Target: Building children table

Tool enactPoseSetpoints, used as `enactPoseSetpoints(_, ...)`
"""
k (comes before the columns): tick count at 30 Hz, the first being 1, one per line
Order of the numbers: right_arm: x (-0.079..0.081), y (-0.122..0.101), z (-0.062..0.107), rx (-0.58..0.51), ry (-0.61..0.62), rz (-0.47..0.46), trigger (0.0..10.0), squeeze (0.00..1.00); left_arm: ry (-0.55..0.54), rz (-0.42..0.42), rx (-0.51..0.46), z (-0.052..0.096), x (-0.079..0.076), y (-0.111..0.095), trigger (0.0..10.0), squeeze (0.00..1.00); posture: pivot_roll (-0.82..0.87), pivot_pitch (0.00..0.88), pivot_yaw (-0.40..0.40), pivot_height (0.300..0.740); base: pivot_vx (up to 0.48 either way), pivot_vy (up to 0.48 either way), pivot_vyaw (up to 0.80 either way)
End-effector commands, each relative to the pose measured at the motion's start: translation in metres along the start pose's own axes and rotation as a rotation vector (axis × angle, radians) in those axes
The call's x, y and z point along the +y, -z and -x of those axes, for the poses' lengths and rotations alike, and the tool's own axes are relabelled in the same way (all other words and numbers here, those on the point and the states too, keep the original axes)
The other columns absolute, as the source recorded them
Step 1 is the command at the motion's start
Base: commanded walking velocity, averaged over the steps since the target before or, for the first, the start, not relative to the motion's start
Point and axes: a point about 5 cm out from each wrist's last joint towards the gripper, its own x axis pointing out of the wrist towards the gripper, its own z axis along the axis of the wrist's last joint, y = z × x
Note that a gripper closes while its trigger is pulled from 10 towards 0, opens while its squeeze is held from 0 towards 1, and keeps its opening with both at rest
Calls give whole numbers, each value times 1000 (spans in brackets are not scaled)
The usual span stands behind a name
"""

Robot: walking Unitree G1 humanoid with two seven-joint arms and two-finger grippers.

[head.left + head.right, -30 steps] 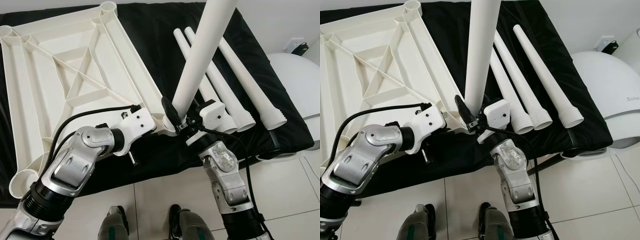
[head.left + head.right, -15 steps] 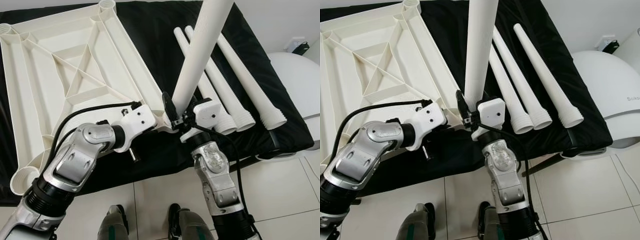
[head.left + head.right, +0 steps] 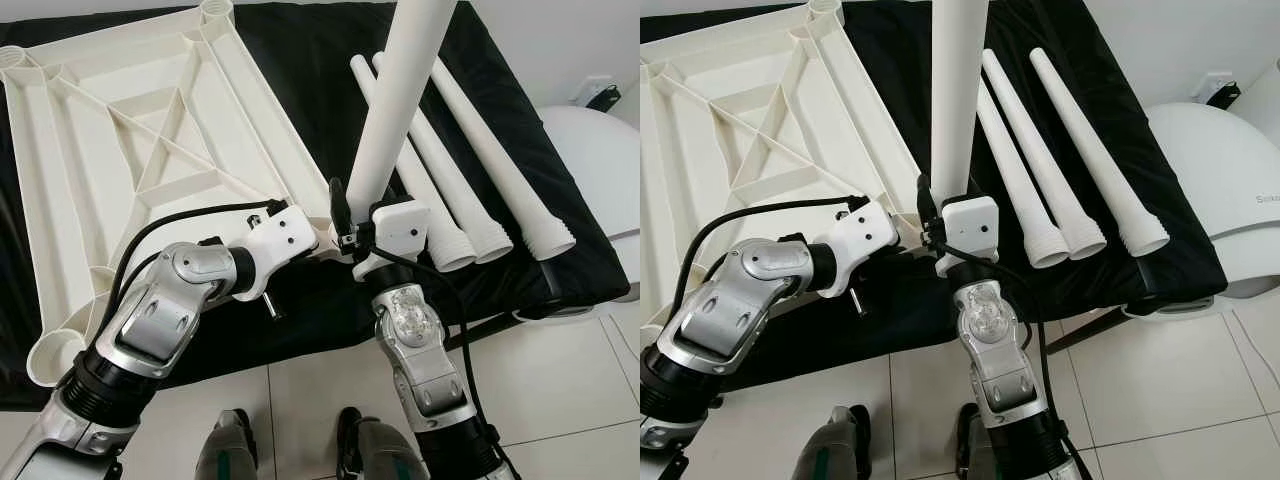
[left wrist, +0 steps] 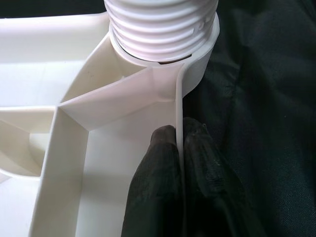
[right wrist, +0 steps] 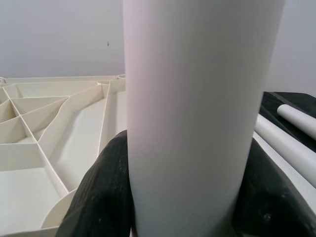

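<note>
White plastic everywhere: we see the upturned tabletop (image 3: 150,150) lying on the black-covered surface (image 3: 300,80), its near corner socket (image 4: 163,44) at 12 o'clock. Our left end effector (image 4: 180,148) is clamped on the rim wall beside that socket. Our right end effector (image 3: 940,215) grips the upright leg (image 3: 958,100), threads entering. Cross-threading is our worry if the leg tilts. Three spare legs (image 3: 1080,160) lie at 2 o'clock.
</note>
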Motion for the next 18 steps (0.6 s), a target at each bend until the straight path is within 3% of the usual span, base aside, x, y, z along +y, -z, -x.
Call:
enactPoseSetpoints(1, -12, 44, 22, 254, 191, -42, 10000, 0, -370, 49, 181, 19, 37, 34, 10000, 0, 74, 263, -3, 740, 0, 0, 0)
enactPoseSetpoints(17, -38, 44, 20, 230, 242, -2, 10000, 0, -356, 33, 186, 19, 38, 34, 10000, 0, 64, 264, 7, 740, 0, 0, 0)
enactPoseSetpoints(18, -40, 44, 19, 229, 239, -1, 10000, 67, -356, 32, 185, 18, 38, 34, 10000, 0, 63, 263, 8, 740, 0, 0, 0)
